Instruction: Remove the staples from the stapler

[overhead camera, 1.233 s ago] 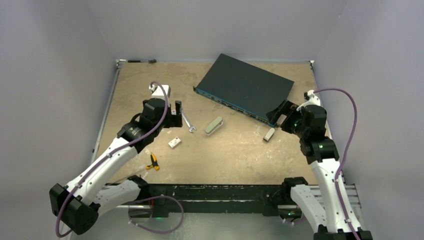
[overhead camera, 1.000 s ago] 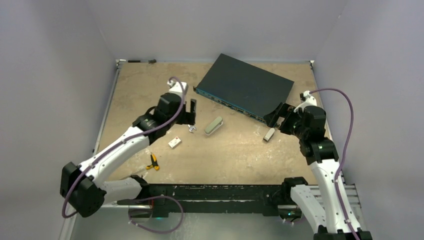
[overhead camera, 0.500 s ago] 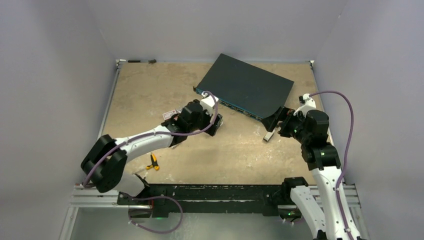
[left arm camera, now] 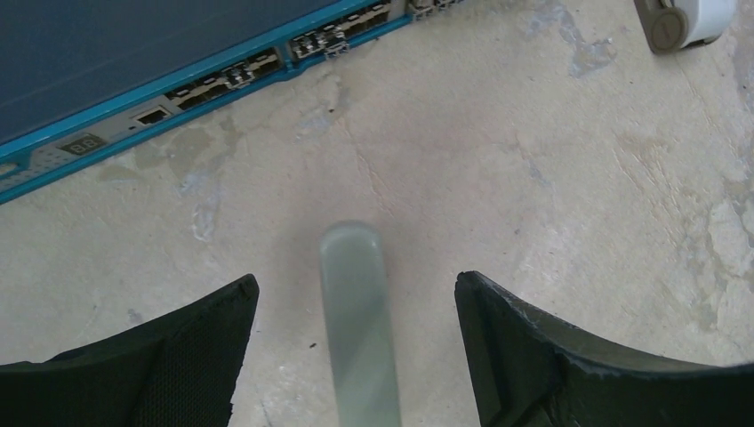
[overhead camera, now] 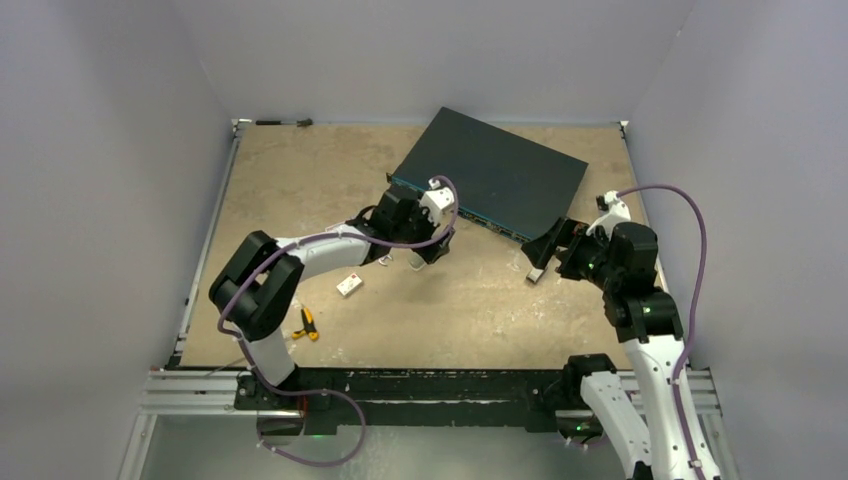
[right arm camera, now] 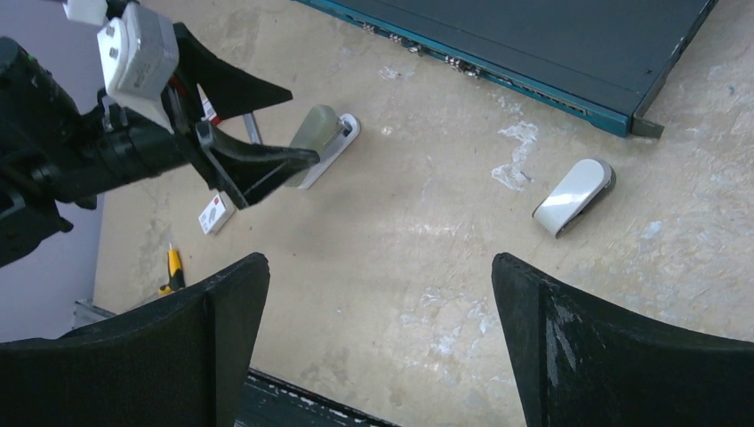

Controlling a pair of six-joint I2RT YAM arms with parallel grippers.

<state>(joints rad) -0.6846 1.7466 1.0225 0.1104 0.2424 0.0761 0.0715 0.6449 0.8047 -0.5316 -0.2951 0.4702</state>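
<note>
My left gripper (left arm camera: 356,283) hangs open over the stapler (left arm camera: 357,356), one finger on either side, neither touching it. The stapler lies flat on the table (left arm camera: 551,222), near the front of the blue network switch (left arm camera: 133,53). My right gripper (right arm camera: 381,262) hovers wide open, well apart, above a small white gadget (right arm camera: 573,196).
</note>
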